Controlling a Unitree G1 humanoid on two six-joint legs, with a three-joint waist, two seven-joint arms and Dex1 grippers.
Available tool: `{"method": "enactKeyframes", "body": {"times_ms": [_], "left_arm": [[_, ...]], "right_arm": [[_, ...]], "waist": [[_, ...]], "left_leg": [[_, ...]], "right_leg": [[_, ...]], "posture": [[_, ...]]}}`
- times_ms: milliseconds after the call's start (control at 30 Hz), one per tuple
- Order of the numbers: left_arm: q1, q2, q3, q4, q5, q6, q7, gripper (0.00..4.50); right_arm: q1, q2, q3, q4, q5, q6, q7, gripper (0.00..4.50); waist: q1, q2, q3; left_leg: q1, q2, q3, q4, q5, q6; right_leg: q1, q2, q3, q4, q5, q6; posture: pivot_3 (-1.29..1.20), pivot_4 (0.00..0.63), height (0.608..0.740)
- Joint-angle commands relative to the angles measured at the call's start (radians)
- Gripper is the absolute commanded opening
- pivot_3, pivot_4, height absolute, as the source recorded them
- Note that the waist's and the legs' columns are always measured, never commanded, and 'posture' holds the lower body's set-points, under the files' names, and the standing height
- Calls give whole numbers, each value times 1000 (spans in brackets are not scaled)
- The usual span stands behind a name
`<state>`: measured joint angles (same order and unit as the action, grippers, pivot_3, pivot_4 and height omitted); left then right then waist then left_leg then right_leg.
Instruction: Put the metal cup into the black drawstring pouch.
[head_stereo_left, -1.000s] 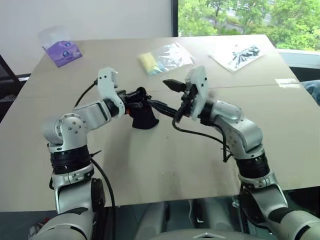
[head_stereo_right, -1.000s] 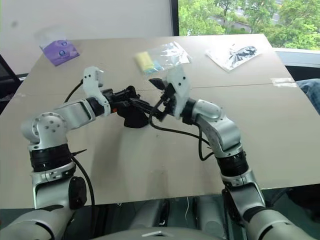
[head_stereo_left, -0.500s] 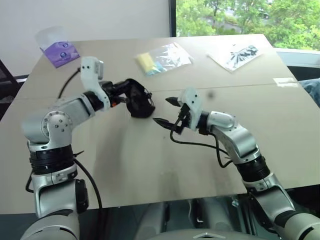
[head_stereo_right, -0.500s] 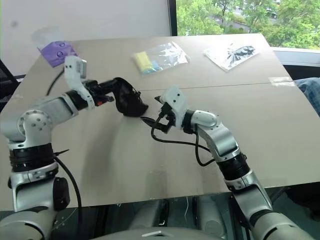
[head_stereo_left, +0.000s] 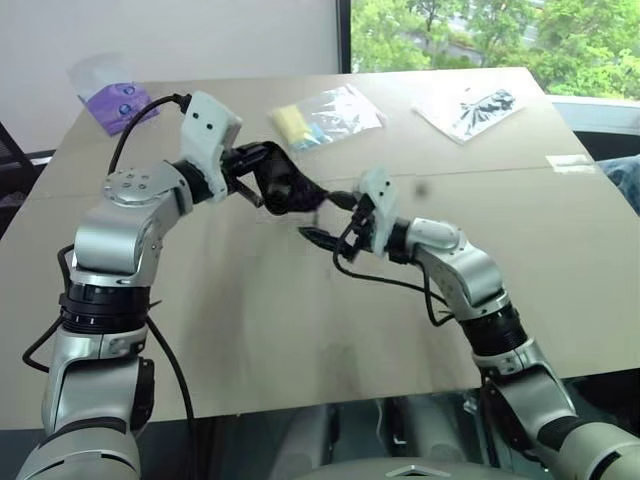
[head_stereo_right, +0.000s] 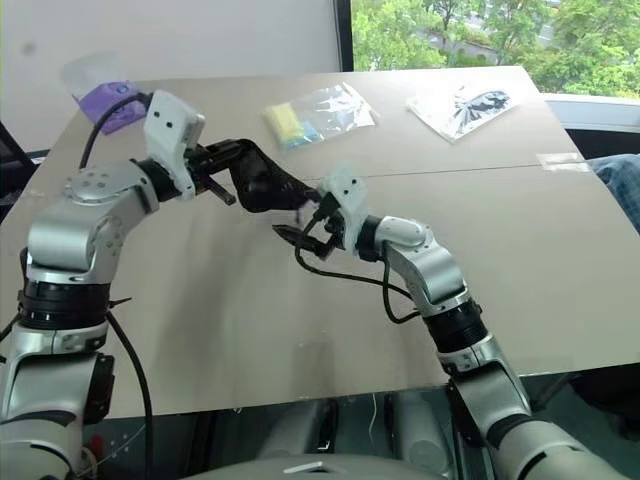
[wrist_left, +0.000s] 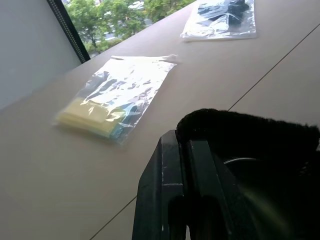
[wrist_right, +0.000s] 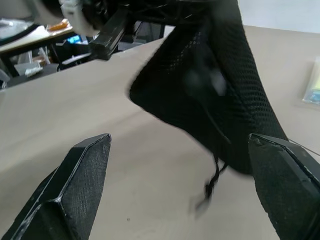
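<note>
My left gripper (head_stereo_left: 262, 180) is shut on the rim of the black drawstring pouch (head_stereo_left: 288, 187) and holds it above the table, slanting toward my right gripper. The pouch's cord and knot (wrist_right: 210, 187) dangle below it. My right gripper (head_stereo_left: 327, 216) stands open with nothing between its fingers (wrist_right: 75, 185), just below and beside the pouch's lower end. In the left wrist view my left gripper (wrist_left: 186, 145) pinches the pouch's edge (wrist_left: 250, 125). The metal cup is hidden; a faint grey curve shows inside the pouch's mouth, and I cannot tell what it is.
On the far half of the brown table (head_stereo_left: 300, 330) lie a clear bag with a yellow item (head_stereo_left: 320, 118), a clear bag with black items (head_stereo_left: 478, 108) and a purple packet (head_stereo_left: 120, 95). A small clear scrap (head_stereo_left: 575, 165) lies at the right edge.
My left gripper has risen and rolled, lifting the pouch clear of the table. My right gripper has sunk and come in close under the pouch, staying open.
</note>
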<state>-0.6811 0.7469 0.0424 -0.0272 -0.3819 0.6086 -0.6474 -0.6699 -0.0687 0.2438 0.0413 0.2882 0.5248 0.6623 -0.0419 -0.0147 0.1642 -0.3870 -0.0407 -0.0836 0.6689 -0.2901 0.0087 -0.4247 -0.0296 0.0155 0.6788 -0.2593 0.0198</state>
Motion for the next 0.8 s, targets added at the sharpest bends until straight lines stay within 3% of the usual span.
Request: {"method": "enactKeyframes", "body": {"times_ms": [33, 633, 733, 800], "left_arm": [[0, -2, 55, -37, -25, -2, -17, 0], [2, -17, 90, -84, -39, 25, -22, 0], [0, -22, 100, -90, -45, 33, -17, 0], [-2, -23, 107, -91, -48, 38, -16, 0]], "right_arm": [[-37, 18, -10, 43, -17, -27, -23, 4453], [-146, 123, -18, 285, -47, -126, -11, 4453], [-142, 127, -12, 296, -54, -128, -2, 3631], [-141, 130, -12, 299, -52, -129, 10, 2609]], "waist": [[0, 0, 0], [-2, 0, 0], [-2, 0, 0], [-2, 0, 0]], "left_leg": [[0, 0, 0, 0, 0, 0], [-1, 0, 0, 0, 0, 0], [-1, 0, 0, 0, 0, 0], [-1, 0, 0, 0, 0, 0]], "right_leg": [[0, 0, 0, 0, 0, 0], [-1, 0, 0, 1, 0, 0], [-2, 0, 0, 1, 0, 0], [-2, 0, 0, 1, 0, 0]], "posture": [[0, 150, 740], [0, 150, 740], [0, 150, 740], [0, 150, 740]]}}
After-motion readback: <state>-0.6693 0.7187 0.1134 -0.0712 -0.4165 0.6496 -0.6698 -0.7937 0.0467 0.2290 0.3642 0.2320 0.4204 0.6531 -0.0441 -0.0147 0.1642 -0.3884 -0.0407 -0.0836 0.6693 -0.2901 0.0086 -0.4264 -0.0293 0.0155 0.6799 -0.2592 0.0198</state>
